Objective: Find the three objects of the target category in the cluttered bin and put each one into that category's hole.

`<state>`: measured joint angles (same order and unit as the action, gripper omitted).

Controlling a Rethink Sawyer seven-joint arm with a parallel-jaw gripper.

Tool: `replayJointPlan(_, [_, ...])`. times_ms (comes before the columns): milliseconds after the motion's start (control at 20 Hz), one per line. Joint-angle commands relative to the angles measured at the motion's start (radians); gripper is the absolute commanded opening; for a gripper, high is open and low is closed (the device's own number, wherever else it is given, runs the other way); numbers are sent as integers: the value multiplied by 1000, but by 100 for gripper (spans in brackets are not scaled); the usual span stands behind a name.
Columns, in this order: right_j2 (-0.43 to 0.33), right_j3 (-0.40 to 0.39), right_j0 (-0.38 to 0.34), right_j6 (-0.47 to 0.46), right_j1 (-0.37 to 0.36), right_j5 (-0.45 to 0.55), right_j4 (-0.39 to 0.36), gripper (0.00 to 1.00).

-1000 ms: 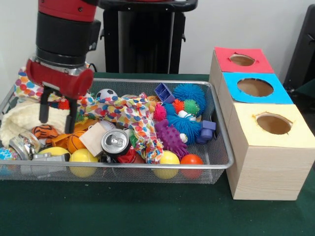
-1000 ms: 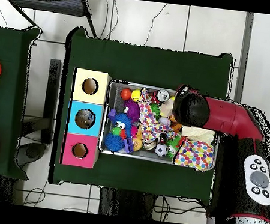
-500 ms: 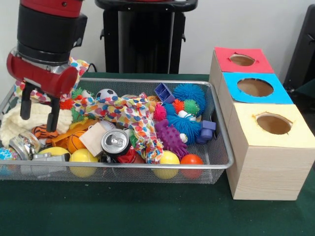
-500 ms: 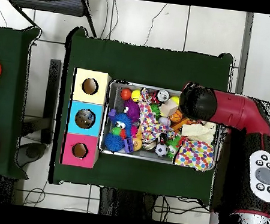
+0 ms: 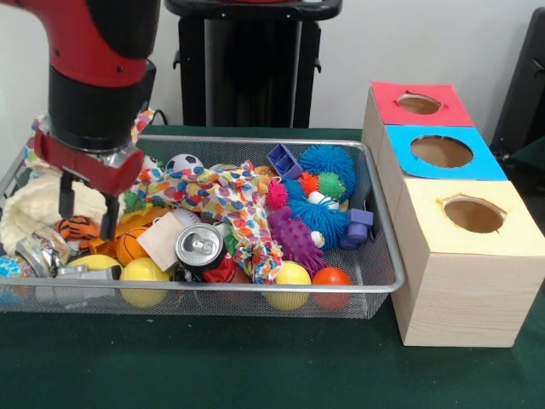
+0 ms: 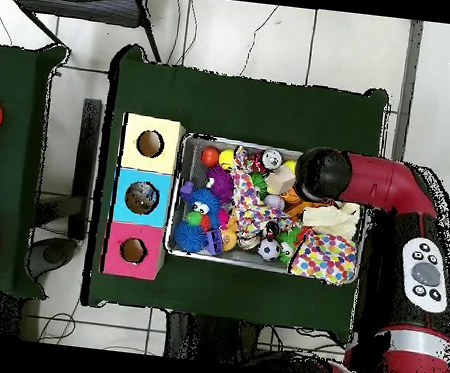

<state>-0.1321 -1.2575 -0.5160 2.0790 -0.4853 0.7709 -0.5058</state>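
The gripper (image 5: 85, 209) has swung back rightward; overhead, the arm hides it. Fingers (image 5: 65, 194) spread, straddling the tiger-striped ball (image 5: 78, 228).

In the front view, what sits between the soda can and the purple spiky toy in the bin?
The polka-dot cloth: one end hangs down between the soda can and the purple spiky toy, seen in the front view.

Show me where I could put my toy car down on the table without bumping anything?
The green cloth in front of the wire bin is bare, right along to the yellow box. The overhead view shows another bare strip behind the bin. Inside the bin it is crowded; the gripper hangs there with fingers apart.
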Motion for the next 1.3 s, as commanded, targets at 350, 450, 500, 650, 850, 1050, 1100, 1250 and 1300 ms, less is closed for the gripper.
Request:
replayJointPlan(350, [-18, 86, 28, -284, 88, 219, -123, 100])
replayJointPlan(450, [-7, 95, 35, -282, 69, 235, -135, 100])
replayJointPlan(500, [-2, 101, 37, -279, 61, 237, -142, 100])
replayJointPlan(650, [5, 93, 37, -267, 38, 233, -159, 100])
replayJointPlan(850, [6, 89, 30, -269, 2, 242, -171, 100])
replayJointPlan(1050, [1, 90, 12, -276, 10, 248, -180, 100])
replayJointPlan(1100, [0, 82, 3, -275, 18, 237, -181, 100])
replayJointPlan(1250, [0, 69, -13, -279, 32, 221, -186, 100])
replayJointPlan(1300, [1, 72, -18, -285, 42, 226, -190, 100])
